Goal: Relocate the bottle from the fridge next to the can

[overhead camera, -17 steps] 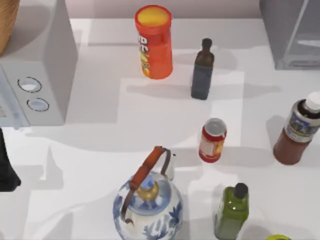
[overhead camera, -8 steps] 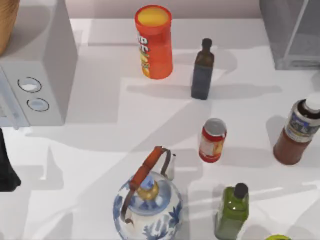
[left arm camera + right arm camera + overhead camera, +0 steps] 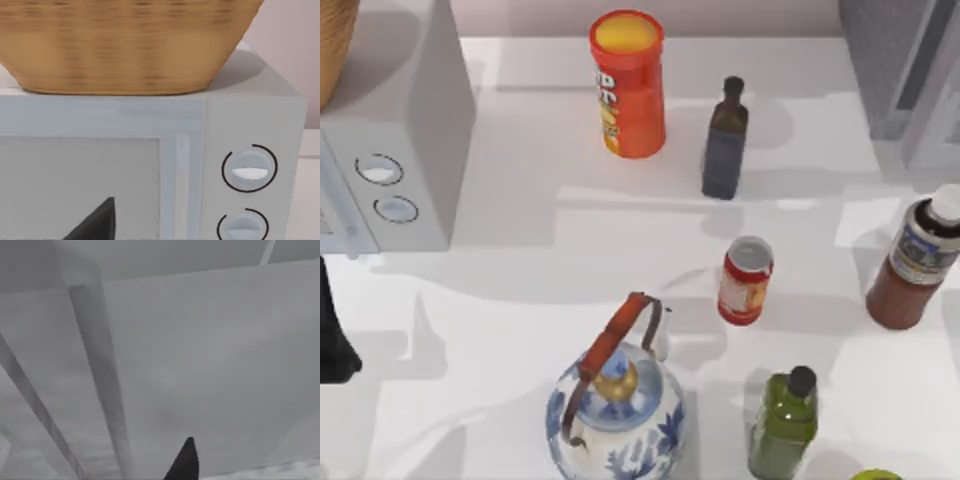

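Bottle [image 3: 916,262] upright on the counter [image 3: 520,290], right of the can [image 3: 746,280], nearer the right arm. Right pincer facing the fridge [image 3: 905,65]; can't tell if apart.

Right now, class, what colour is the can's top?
Silver; the can shows best in the top view.

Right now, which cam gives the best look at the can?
Top view. The can stands upright and whole near the table's middle, with the bottle apart at the top view's right. The left wrist view faces the pale box with two dials; the right wrist view faces grey fridge panels.
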